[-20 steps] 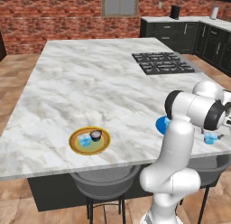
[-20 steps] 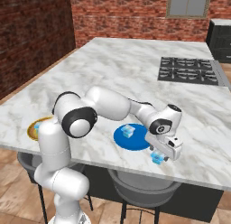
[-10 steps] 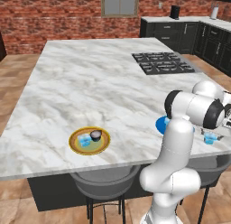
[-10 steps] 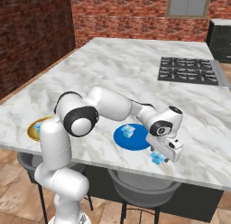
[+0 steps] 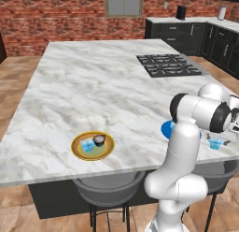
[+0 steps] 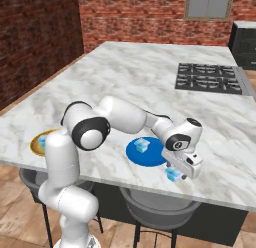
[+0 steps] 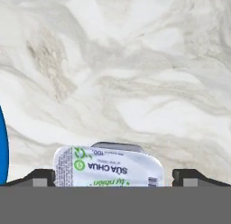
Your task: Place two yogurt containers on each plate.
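Note:
My gripper (image 7: 115, 177) is open and low over the marble counter, its fingertips (image 7: 41, 177) standing on either side of a pale blue yogurt container (image 7: 108, 165) with a white label. From the right base, the gripper (image 6: 180, 173) and that cup (image 6: 172, 175) are just right of the blue plate (image 6: 150, 158), which holds one pale blue cup (image 6: 142, 145). The yellow-rimmed plate (image 5: 77, 149) near the front left carries a pale blue cup (image 5: 87, 144) and a dark cup (image 5: 99, 140). My arm hides most of the blue plate (image 5: 165, 129) in the left base view.
The counter's front edge (image 6: 165, 191) runs close below the cup at my gripper. A black cooktop (image 6: 210, 77) lies at the far right of the island. Grey stools (image 5: 109, 186) stand under the front edge.
The hand has dipped slightly toward the cup beside the blue plate. The jaws stay wide and the cup between them has moved slightly left.

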Robot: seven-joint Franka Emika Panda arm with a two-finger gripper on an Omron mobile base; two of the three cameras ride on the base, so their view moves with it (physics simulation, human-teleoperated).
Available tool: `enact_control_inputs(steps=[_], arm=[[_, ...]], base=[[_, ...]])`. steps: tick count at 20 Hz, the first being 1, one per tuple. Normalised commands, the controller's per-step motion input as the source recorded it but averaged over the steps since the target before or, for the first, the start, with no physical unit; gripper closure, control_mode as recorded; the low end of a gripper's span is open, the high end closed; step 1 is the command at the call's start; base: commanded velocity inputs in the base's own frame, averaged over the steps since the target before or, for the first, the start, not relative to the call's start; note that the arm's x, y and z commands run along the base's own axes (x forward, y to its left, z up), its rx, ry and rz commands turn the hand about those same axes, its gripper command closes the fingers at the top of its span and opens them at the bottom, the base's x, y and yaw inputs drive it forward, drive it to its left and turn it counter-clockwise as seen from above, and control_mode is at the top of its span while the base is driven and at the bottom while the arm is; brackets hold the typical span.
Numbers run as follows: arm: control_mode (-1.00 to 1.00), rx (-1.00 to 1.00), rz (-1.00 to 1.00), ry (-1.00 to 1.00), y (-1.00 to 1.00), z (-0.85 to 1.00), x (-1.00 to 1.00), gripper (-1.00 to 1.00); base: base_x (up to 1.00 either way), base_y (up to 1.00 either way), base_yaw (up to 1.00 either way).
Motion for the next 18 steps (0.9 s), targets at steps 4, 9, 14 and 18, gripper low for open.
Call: enact_control_inputs(steps=[4, 9, 14, 18], arm=[[-1.0, 0.0, 0.0, -0.04, 0.0, -0.11, 0.0, -1.0], [-1.0, 0.0, 0.0, -0.04, 0.01, 0.0, -0.16, -1.0], [-1.0, 0.0, 0.0, -0.04, -0.03, 0.0, -0.28, -1.0], [-1.0, 0.0, 0.0, 0.0, 0.0, 0.0, -0.23, -1.0]], base=[[0.0, 0.0, 0.0], [0.0, 0.0, 0.0], [0.0, 0.0, 0.0], [0.0, 0.0, 0.0]])
